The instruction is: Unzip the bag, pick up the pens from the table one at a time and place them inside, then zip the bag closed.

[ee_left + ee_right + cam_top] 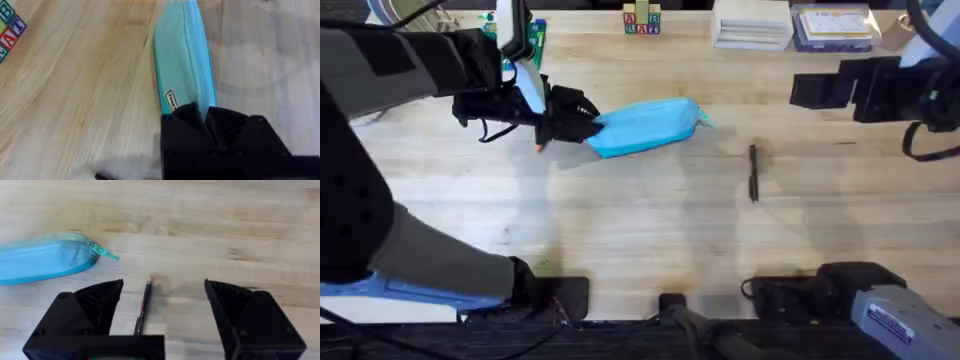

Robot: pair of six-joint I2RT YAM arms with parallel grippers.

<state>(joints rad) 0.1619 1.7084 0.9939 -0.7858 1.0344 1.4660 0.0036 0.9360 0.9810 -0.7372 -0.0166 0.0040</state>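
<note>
One bag [645, 126], two pens [753, 172].

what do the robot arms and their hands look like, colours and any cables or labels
Both arms are black with blue-and-white sections near the bases. The left hand and right hand have chunky black angular fingers with ridged inner faces. Black cables loop beside each wrist. A white label with small print sits on the right arm's base.

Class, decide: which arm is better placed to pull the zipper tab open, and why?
Right. Its open pincer faces the pull tab at the bag's free end, while the left pincer is shut on the bag's opposite end, anchoring it.
</note>
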